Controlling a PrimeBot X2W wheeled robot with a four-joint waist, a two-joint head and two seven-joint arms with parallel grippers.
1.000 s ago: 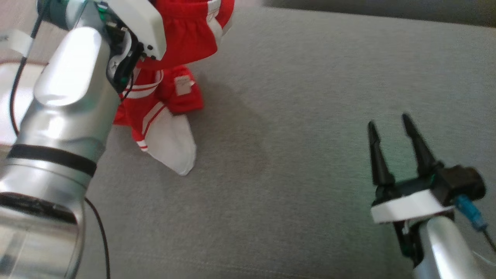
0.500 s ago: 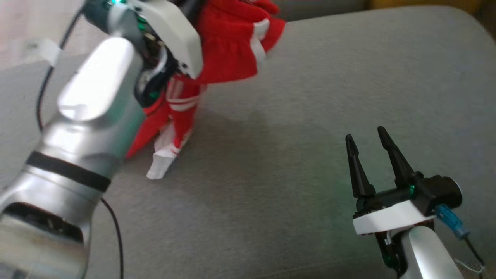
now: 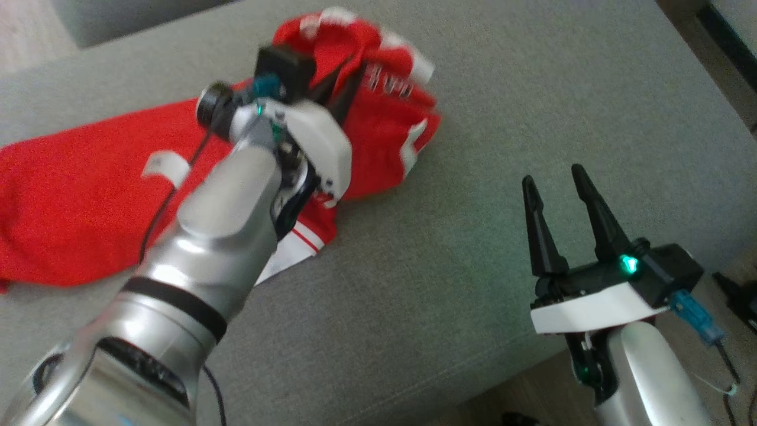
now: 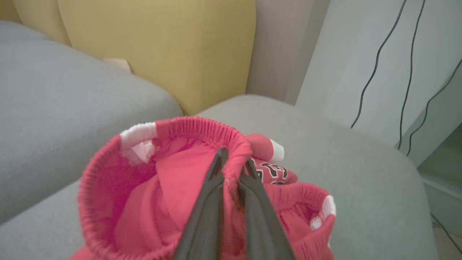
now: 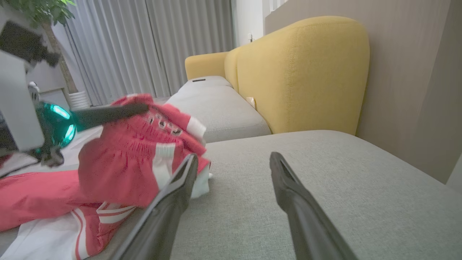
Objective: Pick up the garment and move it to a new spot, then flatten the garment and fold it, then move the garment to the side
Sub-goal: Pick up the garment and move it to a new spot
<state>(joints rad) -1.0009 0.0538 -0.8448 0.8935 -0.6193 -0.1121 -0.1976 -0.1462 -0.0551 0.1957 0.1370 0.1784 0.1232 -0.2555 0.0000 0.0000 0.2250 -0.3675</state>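
1. Grey sofa cushion (image 3: 502, 118) takes up most of the head view. The right wrist view has a yellow backrest (image 5: 303, 72) at 1 o'clock and pale curtains (image 5: 144, 47) at 11 o'clock. In the left wrist view three dark cables (image 4: 375, 61) run down the wall at 2 o'clock.
2. The red garment (image 3: 77, 195), trimmed in white, lies on the cushion from 9 o'clock round to 12 o'clock in the head view. It lies long and flat at 9 o'clock and is bunched and raised near 12 o'clock.
3. The left gripper (image 3: 346, 80), at 11 o'clock, is pinched almost closed on the garment. In the left wrist view its two dark fingers (image 4: 205, 202) clamp the gathered elastic band (image 4: 202, 126), whose loop gapes toward 9 o'clock.
4. The right gripper (image 3: 552, 175) sits at 4 o'clock in the head view. Its jaws are spread wide with nothing between them, over the cushion and well apart from the garment.
5. Compared with a second ago, the head camera has swung, so the whole view has shifted. Then the garment hung from the left gripper in a narrow drape, with little more than its white hem on the cushion. Now a broad stretch of it rests flat. The left gripper's pinch is unchanged, and the right gripper stands as wide as before.
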